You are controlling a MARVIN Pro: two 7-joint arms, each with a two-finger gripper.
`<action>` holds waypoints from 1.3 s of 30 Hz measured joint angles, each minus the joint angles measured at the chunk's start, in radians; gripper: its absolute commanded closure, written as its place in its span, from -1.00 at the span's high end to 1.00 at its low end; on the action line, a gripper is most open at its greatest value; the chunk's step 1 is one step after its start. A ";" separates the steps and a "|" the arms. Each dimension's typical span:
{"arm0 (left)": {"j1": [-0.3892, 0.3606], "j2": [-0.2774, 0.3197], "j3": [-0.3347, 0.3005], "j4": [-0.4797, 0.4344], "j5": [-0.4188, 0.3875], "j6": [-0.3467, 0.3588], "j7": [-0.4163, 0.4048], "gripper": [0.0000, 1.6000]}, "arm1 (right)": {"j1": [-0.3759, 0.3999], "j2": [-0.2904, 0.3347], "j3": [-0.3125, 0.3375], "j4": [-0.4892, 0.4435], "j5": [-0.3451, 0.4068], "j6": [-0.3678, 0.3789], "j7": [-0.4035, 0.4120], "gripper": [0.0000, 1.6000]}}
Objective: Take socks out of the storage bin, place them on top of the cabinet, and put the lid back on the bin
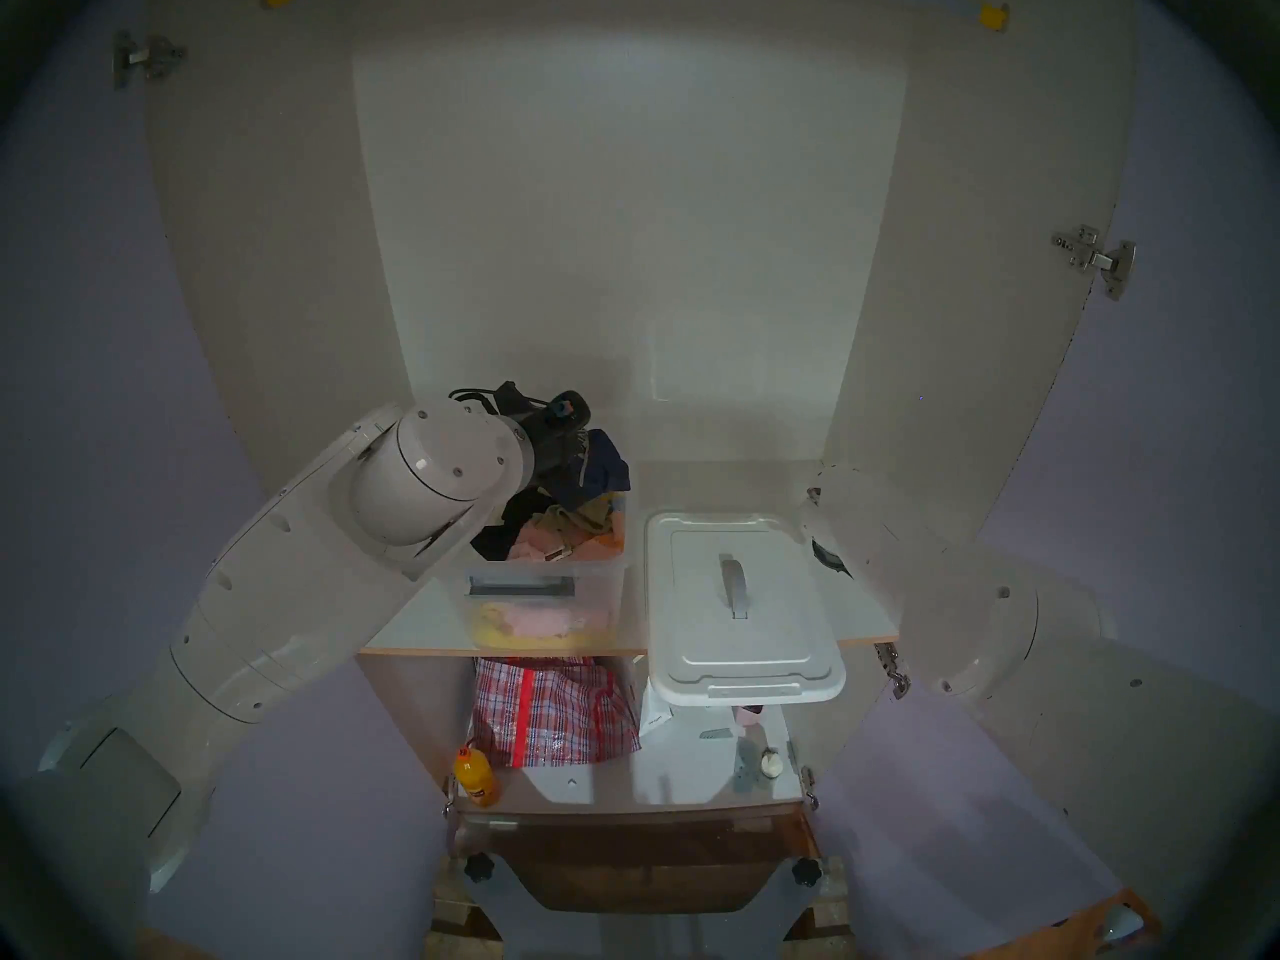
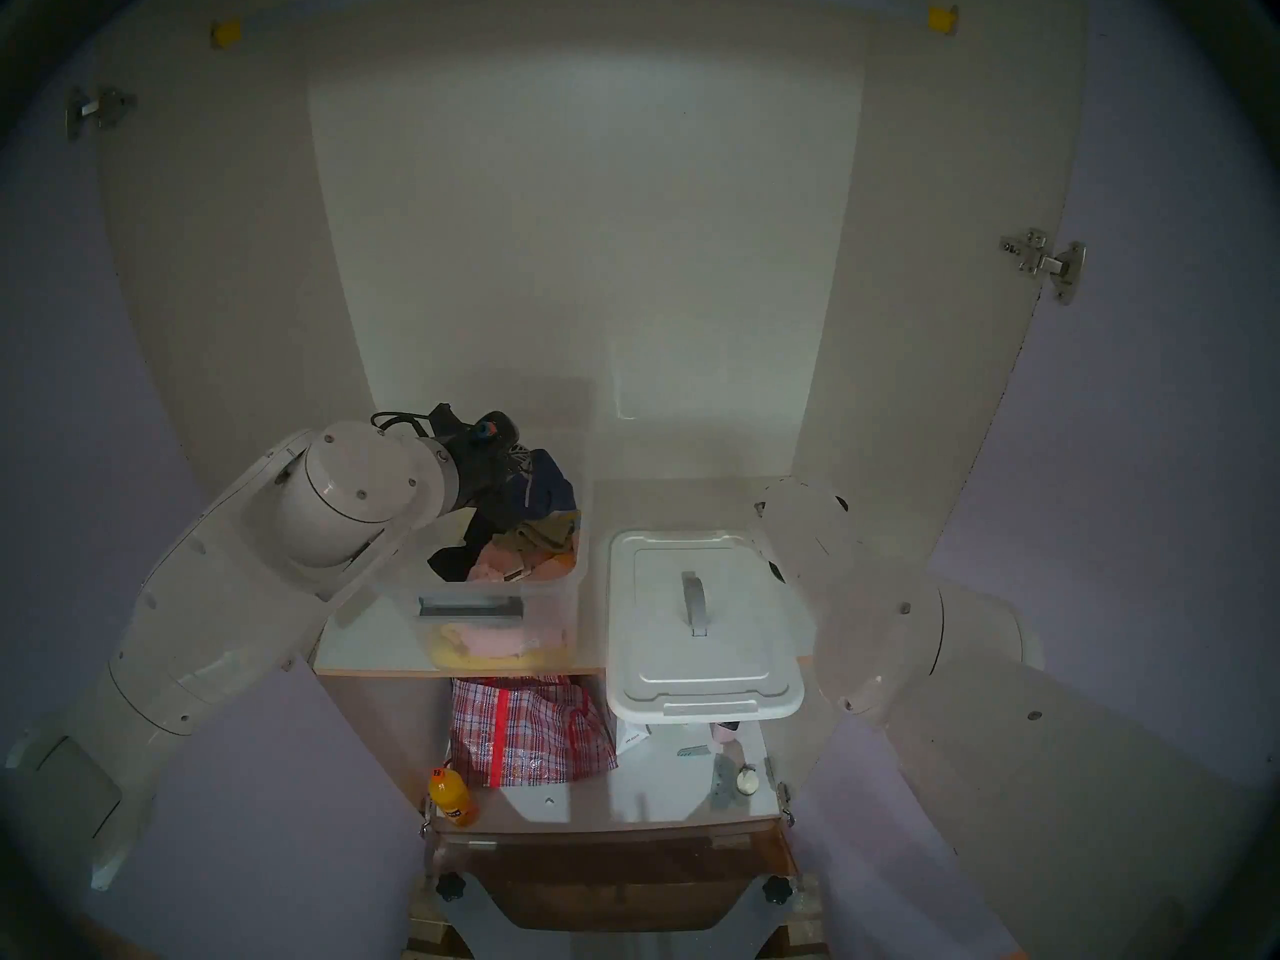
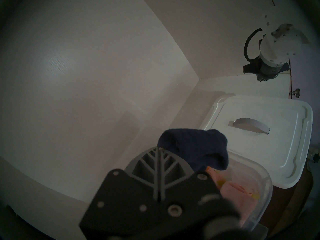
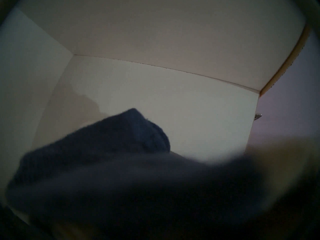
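Two navy socks: left hand [image 3: 160, 148] grips one [image 3: 194, 147], right hand's grip on other [image 4: 103, 147] unclear.

Right gripper [image 4: 173, 199] blurred behind navy sock [image 4: 103, 156]; left arm [image 1: 291, 577] hides bin corner [image 1: 485, 564]

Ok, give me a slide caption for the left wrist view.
Left gripper shut on a navy sock above the open storage bin, with the lid lying alongside on the cabinet shelf.
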 measured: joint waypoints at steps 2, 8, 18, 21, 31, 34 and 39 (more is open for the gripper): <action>0.000 0.000 0.000 0.002 -0.001 0.000 0.000 -1.00 | 0.000 0.005 -0.009 0.000 -0.005 -0.006 0.012 1.00; -0.002 -0.002 0.001 0.009 -0.003 -0.001 -0.001 -1.00 | 0.009 0.010 0.005 0.009 0.001 -0.027 0.020 1.00; -0.007 -0.004 0.006 0.023 -0.007 -0.005 -0.003 -1.00 | 0.011 0.010 -0.050 0.020 -0.017 -0.048 0.103 1.00; -0.005 -0.004 0.004 0.024 -0.008 -0.009 0.000 -1.00 | 0.003 0.008 -0.109 0.015 -0.050 -0.038 0.198 1.00; -0.003 -0.008 0.002 0.020 -0.018 -0.023 0.004 -1.00 | -0.042 -0.065 -0.289 -0.051 -0.180 -0.051 0.522 1.00; -0.003 -0.009 0.000 0.020 -0.020 -0.025 0.009 -1.00 | -0.068 -0.086 -0.341 -0.081 -0.206 -0.074 0.613 1.00; 0.001 -0.012 -0.011 0.016 -0.023 -0.027 0.025 -1.00 | -0.135 -0.093 -0.429 -0.161 -0.242 -0.153 0.710 1.00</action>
